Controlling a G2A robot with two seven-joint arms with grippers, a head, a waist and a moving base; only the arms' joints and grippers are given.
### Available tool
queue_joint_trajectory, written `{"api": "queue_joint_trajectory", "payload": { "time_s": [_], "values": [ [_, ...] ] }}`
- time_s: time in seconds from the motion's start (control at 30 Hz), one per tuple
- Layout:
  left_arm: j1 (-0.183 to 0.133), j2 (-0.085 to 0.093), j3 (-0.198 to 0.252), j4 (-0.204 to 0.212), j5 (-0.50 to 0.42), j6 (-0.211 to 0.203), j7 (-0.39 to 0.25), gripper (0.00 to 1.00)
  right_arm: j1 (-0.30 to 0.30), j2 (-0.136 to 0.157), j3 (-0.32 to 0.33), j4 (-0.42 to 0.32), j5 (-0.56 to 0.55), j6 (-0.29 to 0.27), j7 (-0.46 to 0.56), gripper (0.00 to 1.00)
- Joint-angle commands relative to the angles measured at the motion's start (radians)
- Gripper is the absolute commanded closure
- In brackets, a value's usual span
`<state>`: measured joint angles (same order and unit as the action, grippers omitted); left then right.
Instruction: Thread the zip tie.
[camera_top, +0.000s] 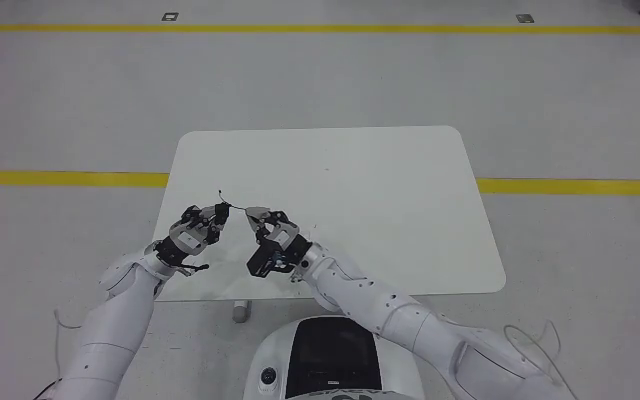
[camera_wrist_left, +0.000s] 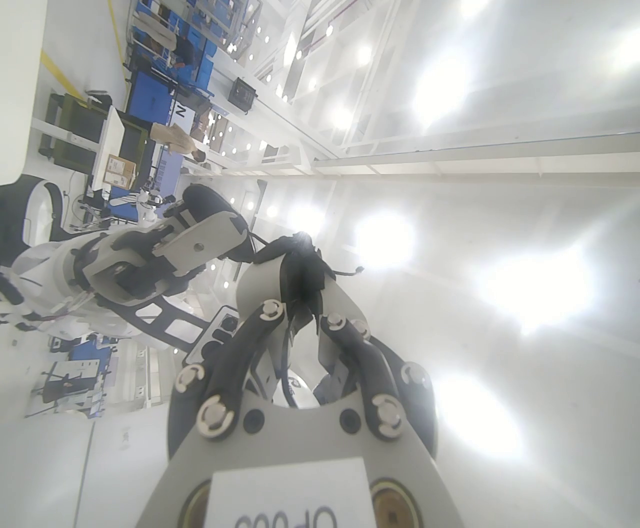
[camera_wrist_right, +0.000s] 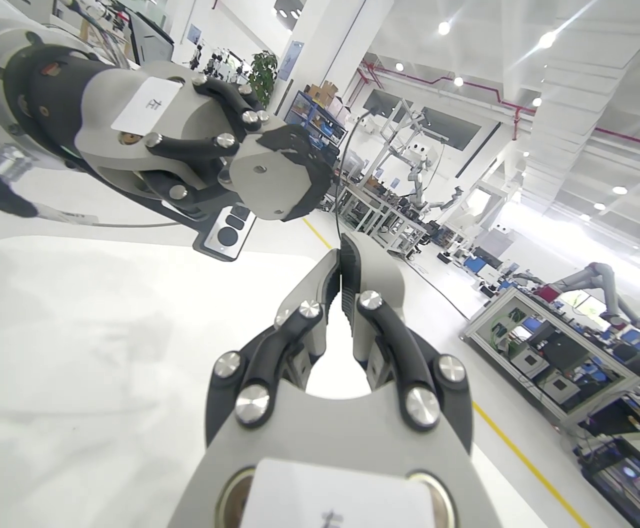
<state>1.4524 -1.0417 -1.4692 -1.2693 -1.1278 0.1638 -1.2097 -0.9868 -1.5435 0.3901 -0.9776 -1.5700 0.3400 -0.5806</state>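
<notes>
Two claws hang close together over the worktop's (camera_top: 400, 170) near left corner, the left claw (camera_wrist_left: 300, 270) and right claw (camera_wrist_right: 341, 260) each pinched tight on the black zip tie (camera_wrist_right: 337, 215) above the worktop.

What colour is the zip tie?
Black; the zip tie shows best in the right wrist view, rising from the right gripper.

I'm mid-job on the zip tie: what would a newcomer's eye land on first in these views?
The left gripper and right gripper meet almost tip to tip above the near left part of the white table. Both are shut on a thin black zip tie, which arcs out past the left gripper's fingertips.
</notes>
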Motion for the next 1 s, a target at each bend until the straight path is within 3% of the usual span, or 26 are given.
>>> {"api": "queue_joint_trajectory", "payload": {
  "time_s": [0.0, 0.97],
  "values": [
    [0.0, 0.0, 0.0, 0.0, 0.0, 0.0, 0.0, 1.0, -0.002, 0.001, 0.002, -0.001, 0.0, 0.0, 0.001, 1.0],
    [0.0, 0.0, 0.0, 0.0, 0.0, 0.0, 0.0, 1.0, -0.021, 0.017, 0.01, -0.005, 0.0, -0.011, 0.019, 1.0]
  ]
}}
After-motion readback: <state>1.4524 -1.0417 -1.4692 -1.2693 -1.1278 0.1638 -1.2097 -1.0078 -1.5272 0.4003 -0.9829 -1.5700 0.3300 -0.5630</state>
